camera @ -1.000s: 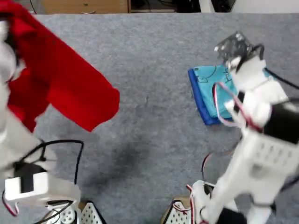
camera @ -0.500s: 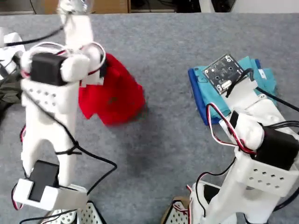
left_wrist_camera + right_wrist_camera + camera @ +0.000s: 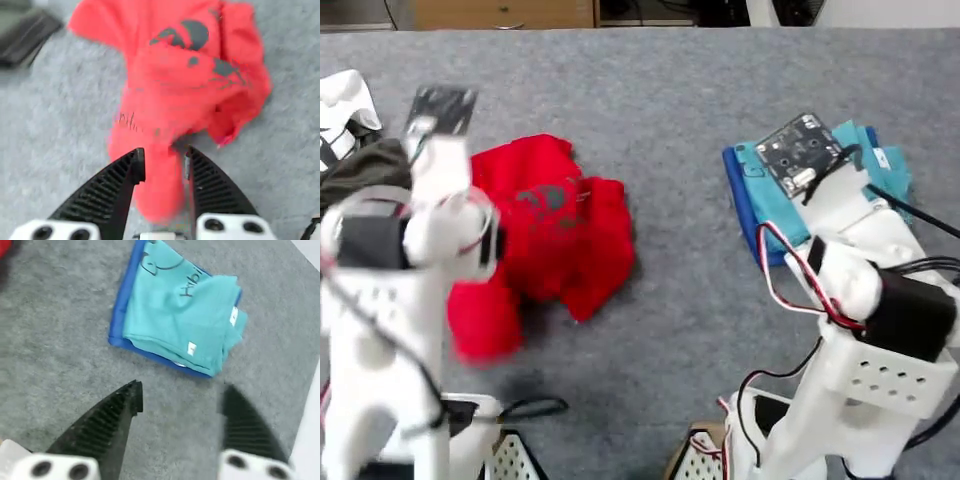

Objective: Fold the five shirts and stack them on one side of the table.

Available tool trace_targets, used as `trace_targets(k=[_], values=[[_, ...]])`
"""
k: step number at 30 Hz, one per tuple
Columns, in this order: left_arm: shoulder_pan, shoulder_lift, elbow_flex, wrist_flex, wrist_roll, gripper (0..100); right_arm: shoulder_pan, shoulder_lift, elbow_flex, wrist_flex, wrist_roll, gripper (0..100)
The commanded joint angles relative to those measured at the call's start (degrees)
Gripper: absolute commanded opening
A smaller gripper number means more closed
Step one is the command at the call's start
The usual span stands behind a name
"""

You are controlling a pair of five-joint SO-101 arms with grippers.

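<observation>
Opening L claw above crumpled red shirt (image 3: 555,230), left-centre; hovering w/ R claw (image 3: 181,388) apart nr teal-on-blue stack (image 3: 175,315), right.

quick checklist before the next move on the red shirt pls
1. Left gripper has red shirt fabric between its fingers: not ok, it is opening above the shirt.
2. Red shirt spread flat for folding: not ok, it lies crumpled.
3. Right gripper open and empty, free to help: ok.
4. Folded stack tidy, teal shirt on blue shirt: ok.
5. Dark shirt and white shirt apart from the red one: cannot tell, the arm hides the gap.
</observation>
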Motion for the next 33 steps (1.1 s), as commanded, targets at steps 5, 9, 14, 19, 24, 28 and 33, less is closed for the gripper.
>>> trace_targets(k=[5, 9, 14, 19, 24, 28, 33], values=[[-14.2, -25.5, 23.5, 0.2, -7.6, 17, -12.9, -0.1, 6.2, -4.3, -3.2, 32.9], [-27.3, -31.3, 25.8, -7.3, -7.6, 20, -20.7, 7.3, 8.0, -8.8, -9.1, 30.5], [-38.0, -29.3, 31.7, -15.9, -6.2, 21, -31.0, 25.6, 3.7, -12.0, -13.8, 30.6], [-39.4, -28.5, 35.8, -16.5, -5.8, 20, -38.3, 44.3, -6.7, -14.2, -13.7, 30.5], [-39.4, -28.5, 38.2, -16.5, -5.7, 20, -40.0, 64.3, -21.4, -16.1, -13.9, 30.4], [-39.3, -28.5, 40.0, -16.6, -4.0, 20, -41.0, 79.7, -34.9, -14.8, -19.8, 30.4], [-39.3, -28.5, 40.2, -18.2, -2.7, 20, -41.9, 96.4, -52.2, -8.1, -22.2, 30.2]])
